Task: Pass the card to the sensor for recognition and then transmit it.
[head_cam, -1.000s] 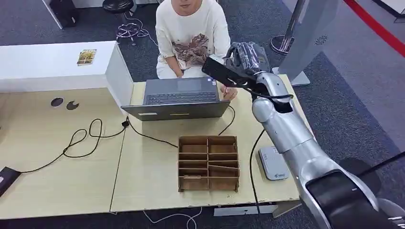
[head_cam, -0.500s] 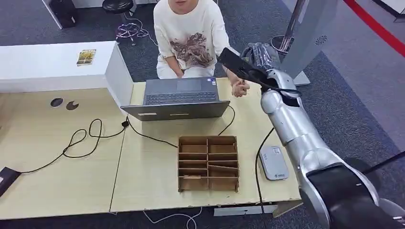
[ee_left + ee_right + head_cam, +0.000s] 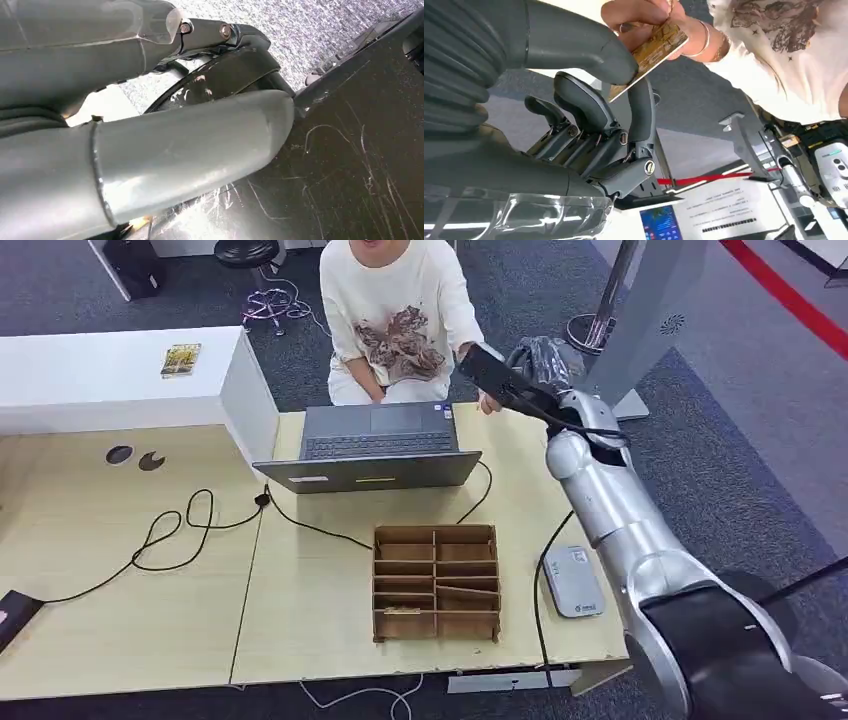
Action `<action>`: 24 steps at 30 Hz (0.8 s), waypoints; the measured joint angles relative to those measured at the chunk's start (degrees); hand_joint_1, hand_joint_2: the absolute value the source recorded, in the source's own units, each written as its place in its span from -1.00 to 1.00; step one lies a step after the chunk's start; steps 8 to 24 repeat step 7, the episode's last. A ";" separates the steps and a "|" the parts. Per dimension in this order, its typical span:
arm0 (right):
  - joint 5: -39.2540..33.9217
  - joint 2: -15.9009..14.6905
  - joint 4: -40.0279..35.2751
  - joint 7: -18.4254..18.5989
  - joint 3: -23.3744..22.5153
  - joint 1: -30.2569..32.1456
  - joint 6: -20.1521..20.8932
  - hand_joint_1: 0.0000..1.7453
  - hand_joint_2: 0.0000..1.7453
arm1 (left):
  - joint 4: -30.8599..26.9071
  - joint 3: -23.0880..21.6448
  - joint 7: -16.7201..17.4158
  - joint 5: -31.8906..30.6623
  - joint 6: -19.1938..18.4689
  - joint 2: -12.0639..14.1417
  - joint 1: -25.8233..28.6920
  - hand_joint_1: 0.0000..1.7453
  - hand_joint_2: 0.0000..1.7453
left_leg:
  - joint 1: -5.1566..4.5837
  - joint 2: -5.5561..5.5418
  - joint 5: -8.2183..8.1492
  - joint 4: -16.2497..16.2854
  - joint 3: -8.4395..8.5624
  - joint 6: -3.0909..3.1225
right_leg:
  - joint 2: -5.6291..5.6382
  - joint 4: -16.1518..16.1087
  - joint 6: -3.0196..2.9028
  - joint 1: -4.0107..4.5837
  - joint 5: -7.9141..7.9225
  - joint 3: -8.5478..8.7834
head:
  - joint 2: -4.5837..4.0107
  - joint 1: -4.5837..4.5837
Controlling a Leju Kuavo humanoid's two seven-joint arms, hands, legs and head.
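Card: gold card (image 3: 651, 52) pinched between the right hand's (image 3: 594, 107) thumb and a dark finger, held out beyond the far edge of the desk (image 3: 310, 630).
Person: a person's hand (image 3: 639, 15) has hold of the card's other end at the same moment, so both grip it.
Right hand: clamped on the card, remaining fingers curled below it.
Left hand: cannot tell its state; the left wrist view gives the hand's own grey thumb and fingers and dark scratched bodywork.
Sensor: grey reader (image 3: 573, 581) lies flat near the desk's right edge, well apart from the card.
Risk: letting go late could bend the card or tug it askew; letting go before the person's grip is firm could drop it to the carpet.
View gap: right wrist view shows the shared grip; head view shows the right arm stretched past the laptop (image 3: 375, 445), the card itself too small to make out.
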 joint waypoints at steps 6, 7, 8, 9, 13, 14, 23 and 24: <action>1.03 0.52 0.63 0.02 -1.01 0.01 -0.17 0.98 1.00 | 0.00 0.00 0.00 0.02 0.00 0.00 0.00 -1.00 -1.00 | 0.00 0.00 0.00 0.00 0.00 0.00 | 0.00 0.00 -0.01 0.00 0.01 0.00 | 0.00 0.00; 1.18 0.59 0.72 0.02 -1.09 0.00 -0.24 1.00 1.00 | 0.00 0.00 0.00 0.04 0.00 0.00 0.00 -1.00 -1.00 | 0.00 0.00 0.00 0.00 0.00 0.00 | 0.00 0.00 -0.01 0.00 0.01 0.00 | 0.00 -0.02; 1.18 0.59 0.72 0.02 -1.09 0.00 -0.24 1.00 1.00 | 0.00 0.00 0.00 0.04 0.00 0.00 0.00 -1.00 -1.00 | 0.00 0.00 0.00 0.00 0.00 0.00 | 0.00 0.00 -0.01 0.00 0.01 0.00 | 0.00 -0.02; 1.18 0.59 0.72 0.02 -1.09 0.00 -0.24 1.00 1.00 | 0.00 0.00 0.00 0.04 0.00 0.00 0.00 -1.00 -1.00 | 0.00 0.00 0.00 0.00 0.00 0.00 | 0.00 0.00 -0.01 0.00 0.01 0.00 | 0.00 -0.02; 1.18 0.59 0.72 0.02 -1.09 0.00 -0.24 1.00 1.00 | 0.00 0.00 0.00 0.04 0.00 0.00 0.00 -1.00 -1.00 | 0.00 0.00 0.00 0.00 0.00 0.00 | 0.00 0.00 -0.01 0.00 0.01 0.00 | 0.00 -0.02; 1.18 0.59 0.72 0.02 -1.09 0.00 -0.24 1.00 1.00 | 0.00 0.00 0.00 0.04 0.00 0.00 0.00 -1.00 -1.00 | 0.00 0.00 0.00 0.00 0.00 0.00 | 0.00 0.00 -0.01 0.00 0.01 0.00 | 0.00 -0.02; 1.18 0.59 0.72 0.02 -1.09 0.00 -0.24 1.00 1.00 | 0.00 0.00 0.00 0.04 0.00 0.00 0.00 -1.00 -1.00 | 0.00 0.00 0.00 0.00 0.00 0.00 | 0.00 0.00 -0.01 0.00 0.01 0.00 | 0.00 -0.02; 1.18 0.59 0.72 0.02 -1.09 0.00 -0.24 1.00 1.00 | 0.00 0.00 0.00 0.04 0.00 0.00 0.00 -1.00 -1.00 | 0.00 0.00 0.00 0.00 0.00 0.00 | 0.00 0.00 -0.01 0.00 0.01 0.00 | 0.00 -0.02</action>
